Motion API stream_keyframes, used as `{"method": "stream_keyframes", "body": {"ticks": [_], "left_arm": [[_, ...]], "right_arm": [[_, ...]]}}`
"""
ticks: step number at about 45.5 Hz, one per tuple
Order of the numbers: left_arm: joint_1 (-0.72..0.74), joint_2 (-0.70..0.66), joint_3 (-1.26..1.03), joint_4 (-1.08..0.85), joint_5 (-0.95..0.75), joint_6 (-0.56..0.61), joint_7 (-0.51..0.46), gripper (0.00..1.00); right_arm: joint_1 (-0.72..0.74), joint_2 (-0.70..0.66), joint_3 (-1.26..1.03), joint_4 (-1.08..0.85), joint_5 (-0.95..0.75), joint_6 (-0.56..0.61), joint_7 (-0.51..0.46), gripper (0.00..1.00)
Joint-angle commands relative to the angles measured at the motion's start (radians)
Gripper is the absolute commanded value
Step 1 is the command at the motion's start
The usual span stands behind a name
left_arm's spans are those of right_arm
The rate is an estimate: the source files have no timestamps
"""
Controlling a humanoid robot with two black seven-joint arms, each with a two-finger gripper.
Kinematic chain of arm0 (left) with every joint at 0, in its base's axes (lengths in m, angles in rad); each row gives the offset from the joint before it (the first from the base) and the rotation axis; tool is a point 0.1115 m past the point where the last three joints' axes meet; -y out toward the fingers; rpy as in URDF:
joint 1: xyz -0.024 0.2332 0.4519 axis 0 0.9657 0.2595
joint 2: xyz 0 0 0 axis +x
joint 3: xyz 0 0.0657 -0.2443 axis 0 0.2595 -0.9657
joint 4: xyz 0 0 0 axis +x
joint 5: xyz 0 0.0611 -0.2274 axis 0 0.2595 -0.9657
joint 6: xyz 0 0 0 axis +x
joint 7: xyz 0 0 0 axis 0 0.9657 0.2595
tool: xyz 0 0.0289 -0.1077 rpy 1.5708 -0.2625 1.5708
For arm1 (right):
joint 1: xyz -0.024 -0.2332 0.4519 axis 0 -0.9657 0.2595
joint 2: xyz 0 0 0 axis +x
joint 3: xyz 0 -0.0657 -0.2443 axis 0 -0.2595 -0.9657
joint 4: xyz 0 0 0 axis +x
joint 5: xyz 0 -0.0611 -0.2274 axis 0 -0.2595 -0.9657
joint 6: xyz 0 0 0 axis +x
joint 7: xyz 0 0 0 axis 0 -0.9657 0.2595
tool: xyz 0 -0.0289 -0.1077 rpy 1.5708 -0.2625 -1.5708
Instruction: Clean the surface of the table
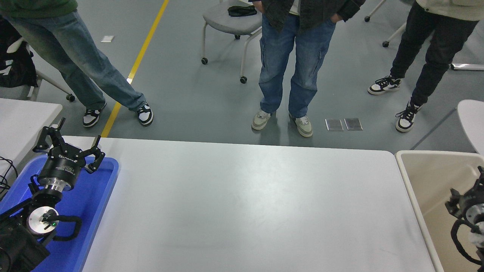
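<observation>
The table surface (242,204) is a wide white top with rounded corners; nothing lies on its bare part. My left gripper (70,140) is parked at the lower left over a blue tray (96,189), its fingers spread open and empty. My right gripper (463,202) comes in at the right edge over the beige bin (423,177). Only part of it shows.
A smaller white table (22,117) stands at the far left and another white edge (472,117) at the far right. Three people stand beyond the table's far edge. A grey wheeled chair (230,20) stands behind them.
</observation>
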Motion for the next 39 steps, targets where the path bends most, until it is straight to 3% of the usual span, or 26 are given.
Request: {"method": "stream_keyframes", "body": {"ticks": [1, 17, 39], "left_arm": [[0.000, 0.000, 0.000, 0.000, 0.000, 0.000, 0.000, 1.00], [0.000, 0.000, 0.000, 0.000, 0.000, 0.000, 0.000, 1.00], [0.000, 0.000, 0.000, 0.000, 0.000, 0.000, 0.000, 1.00]], "right_arm": [[-0.006, 0.008, 0.114, 0.145, -0.032, 0.120, 0.057, 1.00], [0.021, 0.190, 0.211, 0.214, -0.303, 0.125, 0.214, 1.00], [0.008, 0.207, 0.194, 0.208, -0.349, 0.125, 0.217, 1.00]]}}
